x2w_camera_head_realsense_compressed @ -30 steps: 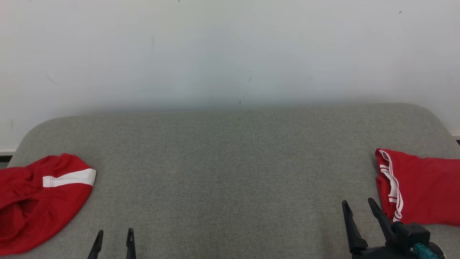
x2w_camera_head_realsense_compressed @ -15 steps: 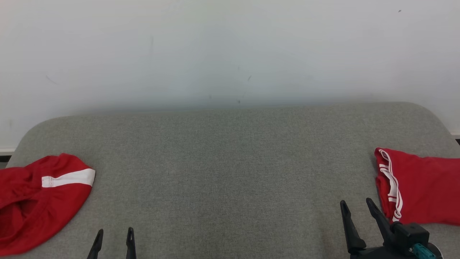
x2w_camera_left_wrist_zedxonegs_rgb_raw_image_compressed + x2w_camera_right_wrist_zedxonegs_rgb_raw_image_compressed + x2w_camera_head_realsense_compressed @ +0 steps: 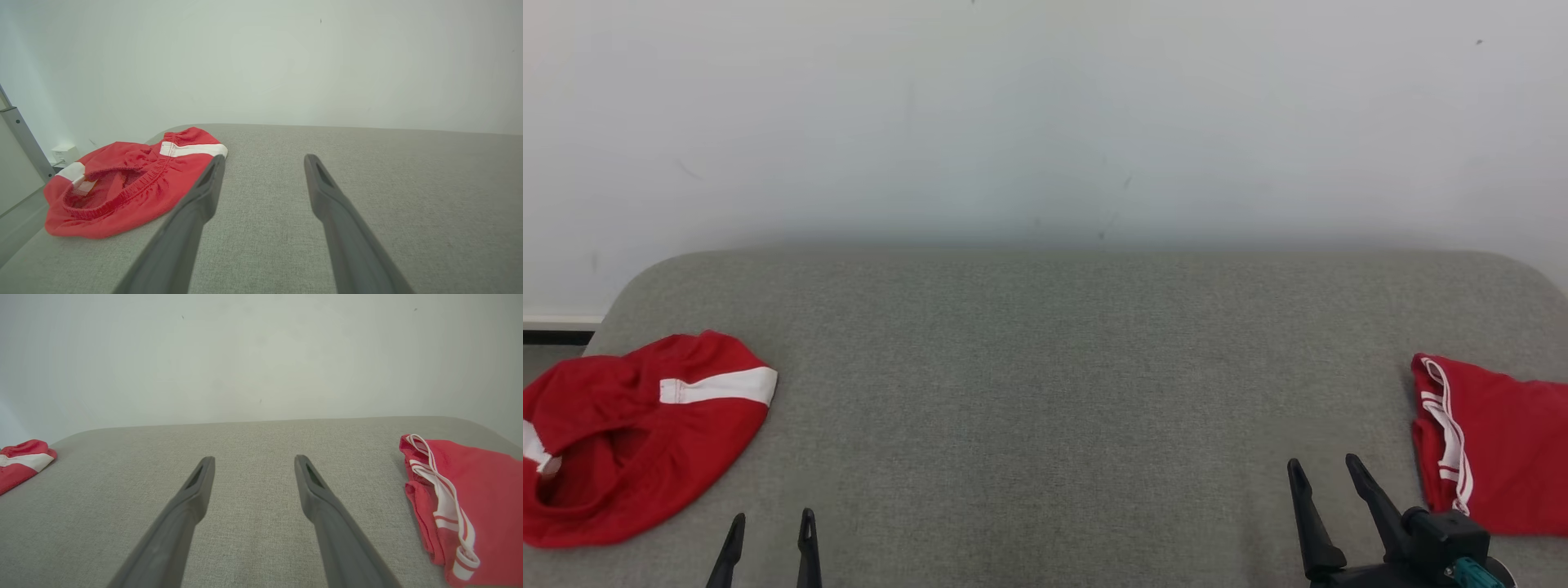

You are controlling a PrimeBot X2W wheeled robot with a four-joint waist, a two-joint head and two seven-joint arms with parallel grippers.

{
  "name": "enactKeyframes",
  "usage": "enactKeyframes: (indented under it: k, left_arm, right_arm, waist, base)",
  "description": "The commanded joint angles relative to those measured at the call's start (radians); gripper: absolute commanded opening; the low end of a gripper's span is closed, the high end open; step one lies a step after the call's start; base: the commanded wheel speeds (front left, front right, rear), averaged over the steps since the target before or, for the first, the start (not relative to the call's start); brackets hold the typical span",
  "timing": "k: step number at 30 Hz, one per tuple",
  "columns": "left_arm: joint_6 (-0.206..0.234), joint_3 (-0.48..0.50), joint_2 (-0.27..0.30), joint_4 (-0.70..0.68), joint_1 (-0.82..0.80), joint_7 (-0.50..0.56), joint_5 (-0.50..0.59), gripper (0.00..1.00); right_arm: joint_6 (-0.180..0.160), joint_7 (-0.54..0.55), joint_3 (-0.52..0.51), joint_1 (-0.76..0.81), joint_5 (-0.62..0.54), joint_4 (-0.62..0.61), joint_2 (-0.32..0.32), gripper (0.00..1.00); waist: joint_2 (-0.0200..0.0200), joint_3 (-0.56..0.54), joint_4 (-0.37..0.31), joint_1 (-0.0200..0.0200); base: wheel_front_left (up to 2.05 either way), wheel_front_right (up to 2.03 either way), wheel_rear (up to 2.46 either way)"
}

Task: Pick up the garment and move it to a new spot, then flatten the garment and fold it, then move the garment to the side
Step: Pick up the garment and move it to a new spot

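The left gripper (image 3: 772, 523) is seen at the lower left of the head view, its two dark fingers (image 3: 807, 539) held wide apart with nothing between them. In the left wrist view the same fingers are spread over bare grey cloth, and no contact with any fabric is shown. The right gripper (image 3: 1323, 467) is found at the lower right of the head view, likewise spread wide and empty, its fingers pointed up and slightly to the left above the surface.

Both grippers are placed over the near edge of a grey padded table (image 3: 1045, 367), whose far corners are rounded. Just to the left of the left gripper, near the table's left edge, a crumpled red garment (image 3: 637, 441) is laid in a loose heap. A white stripe (image 3: 719, 386) is shown across its upper part, and a gathered elastic waistband (image 3: 122, 192) is seen in the left wrist view. It is not touched by either gripper.

Just beside the right gripper, at the table's right edge, a folded red garment (image 3: 1503, 449) is laid flat, its white-trimmed edge (image 3: 1450, 433) turned toward the middle of the table. The two garments are set well apart, with open grey cloth between them.

Behind the table a plain pale wall (image 3: 1045, 122) is seen
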Motion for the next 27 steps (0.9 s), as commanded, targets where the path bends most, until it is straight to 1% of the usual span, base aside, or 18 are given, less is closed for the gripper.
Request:
enactKeyframes:
  k: [1,5,6,11,15,22,27]
  left_arm:
    - [-0.002,0.006,0.001,0.0,0.004,-0.003,0.007,1.0]
    - [-0.004,0.016,0.007,-0.002,0.015,-0.003,0.013,1.0]
    - [-0.004,0.016,0.007,-0.002,0.015,-0.003,0.013,1.0]
    - [-0.007,0.035,0.017,-0.004,0.023,-0.003,0.012,1.0]
    - [0.0,0.055,0.016,-0.013,0.037,-0.003,0.013,1.0]
    - [0.0,0.066,0.016,-0.019,0.041,-0.003,0.019,1.0]
    - [0.001,0.079,0.015,-0.012,0.049,-0.003,0.015,1.0]
  right_arm:
    - [-0.003,-0.007,0.001,0.004,0.006,0.004,0.002,1.0]
    - [-0.003,-0.013,0.008,-0.002,0.011,0.011,0.008,1.0]
    - [-0.003,-0.013,0.008,-0.002,0.011,0.011,0.008,1.0]
    - [-0.003,-0.021,0.026,-0.011,0.014,0.024,0.017,1.0]
    - [-0.003,-0.027,0.041,-0.021,0.018,0.037,0.022,1.0]
    - [-0.003,-0.035,0.054,-0.024,0.022,0.054,0.026,1.0]
    - [-0.003,-0.037,0.071,-0.03,0.023,0.065,0.029,1.0]
  waist:
    - [0.0,-0.003,0.051,0.0]
    - [0.0,-0.004,0.116,0.0]
    - [0.0,-0.004,0.116,0.0]
    - [0.0,-0.005,0.189,0.0]
    - [0.0,-0.007,0.24,0.0]
    - [0.0,-0.014,0.321,0.0]
    - [0.0,-0.014,0.361,0.0]
  base:
    - [0.0,0.0,0.0]
    - [0.0,0.0,0.0]
    - [0.0,0.0,0.0]
    - [0.0,0.0,0.0]
    - [0.0,0.0,0.0]
    - [0.0,0.0,0.0]
    - [0.0,0.0,0.0]
